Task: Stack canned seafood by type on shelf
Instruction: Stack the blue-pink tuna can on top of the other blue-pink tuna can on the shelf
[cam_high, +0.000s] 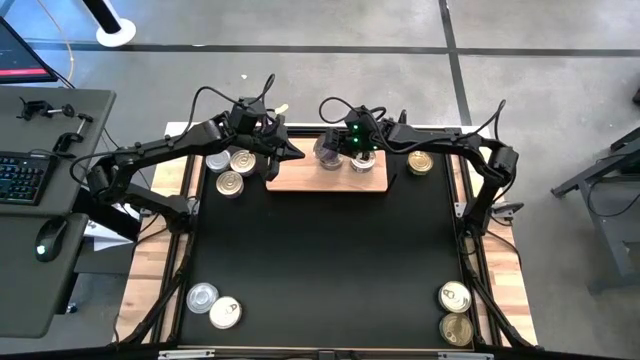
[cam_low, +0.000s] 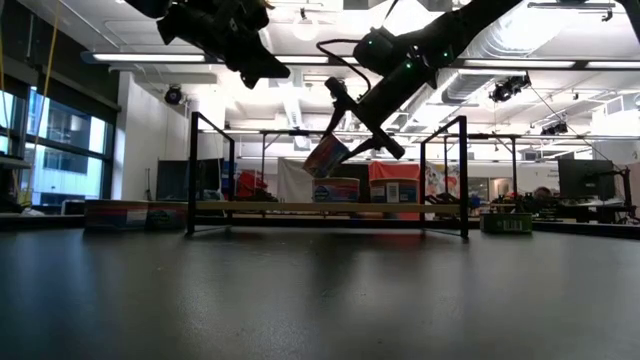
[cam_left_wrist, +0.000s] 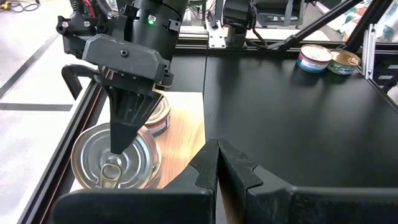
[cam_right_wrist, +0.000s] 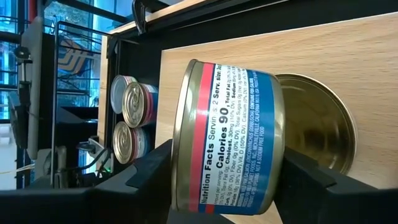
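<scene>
Above the shelf (cam_high: 326, 178), the right tool (cam_right_wrist: 227, 186) pinches a tilted tin (cam_right_wrist: 227, 144).

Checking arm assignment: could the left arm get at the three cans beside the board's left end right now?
Probably yes: the left end effector hangs shut and empty by the three cans, nothing over them; the right end effector holds its can over the board.

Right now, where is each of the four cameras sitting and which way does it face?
High view: above the table, looking straight down; both arms, wooden shelf, black mat.
Low view: at table height, looking level into the room; right gripper holds a tilted can above the shelf.
Left wrist view: on the left arm, looking across the shelf at the right arm; left gripper shut, empty.
Right wrist view: on the right arm, looking down on the shelf; own fingers grip the can.
Shared: held can shows in low and right wrist views.
</scene>
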